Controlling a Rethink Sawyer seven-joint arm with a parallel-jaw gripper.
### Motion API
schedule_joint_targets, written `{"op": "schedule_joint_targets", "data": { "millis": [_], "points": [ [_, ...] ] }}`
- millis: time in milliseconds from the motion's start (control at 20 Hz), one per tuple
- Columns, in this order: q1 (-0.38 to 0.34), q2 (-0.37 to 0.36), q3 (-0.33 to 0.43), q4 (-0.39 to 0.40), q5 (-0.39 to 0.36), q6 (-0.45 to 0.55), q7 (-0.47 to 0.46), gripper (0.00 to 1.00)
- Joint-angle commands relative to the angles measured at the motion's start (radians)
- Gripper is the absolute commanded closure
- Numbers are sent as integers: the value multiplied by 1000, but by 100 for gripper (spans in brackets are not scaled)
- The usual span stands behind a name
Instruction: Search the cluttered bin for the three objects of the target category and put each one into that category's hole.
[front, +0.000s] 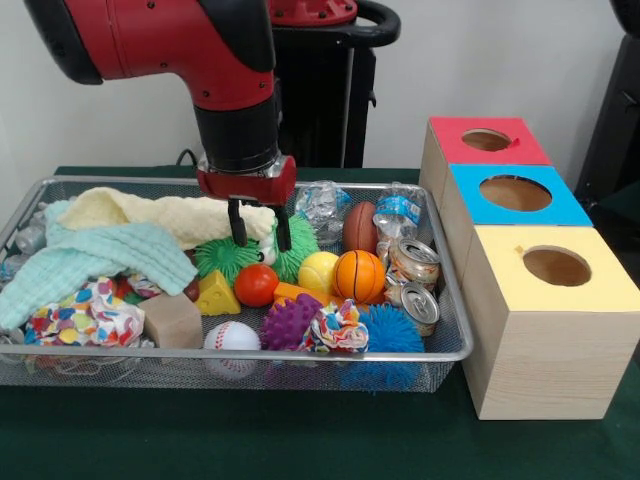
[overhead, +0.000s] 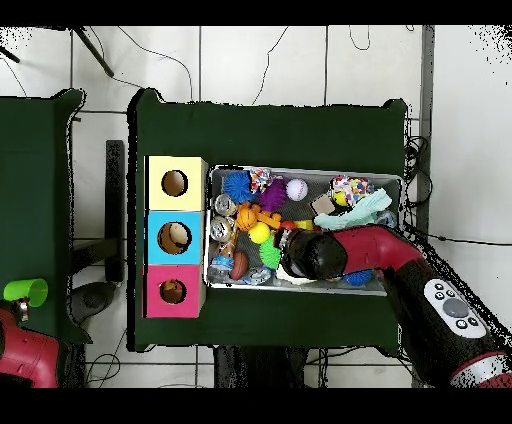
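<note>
Counter (front: 300, 440): dark green cloth, carrying bin and boxes.
Bin (front: 300, 357): wire mesh tray, packed full.
Bin, near row: wooden block (front: 172, 320), baseball (front: 231, 337), purple spiky ball (front: 288, 322), patterned cloth knot (front: 340, 326), blue spiky ball (front: 390, 330).
Bin, middle row: yellow cheese wedge (front: 217, 295), red tomato (front: 256, 285), yellow ball (front: 318, 271), small basketball (front: 359, 276), two tin cans (front: 412, 265) against the right wall.
Bin, left side: mint towel (front: 90, 265) and cream towel (front: 170, 215) lying over other items; floral cloth (front: 85, 315) in front of them.
Bin, far row: green spiky ball (front: 225, 255), brown football (front: 360, 227), crushed plastic bottles (front: 322, 203).
Gripper (front: 260, 240): fingers apart, empty, tips just over the green spiky ball.
Boxes: yellow-topped box (front: 550, 320) nearest, blue-topped box (front: 515, 195) behind it, red-topped box (front: 485, 140) farthest; one round hole in each lid.
Front view only: gripper fingers.
Overhead view only: arm (overhead: 340, 255) covers the gripper and part of the bin; something pale shows inside the blue box's hole (overhead: 174, 237), kind cannot be told.
</note>
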Motion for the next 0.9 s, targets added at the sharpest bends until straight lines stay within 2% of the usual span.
{"op": "schedule_joint_targets", "data": {
  "millis": [50, 200, 250, 450, 650, 750, 900],
  "points": [
    [176, -71, -144, 20, -76, -22, 132, 0],
    [208, -98, -161, 108, -44, -82, 164, 0],
    [214, -144, -156, 168, -16, -97, 163, 0],
    [206, -420, -64, 396, 155, -75, 114, 0],
    [194, -576, -14, 499, 312, -17, 36, 0],
    [199, -644, -24, 529, 373, 13, 3, 0],
    [175, -640, -31, 550, 413, -7, -7, 0]
  ]
}}
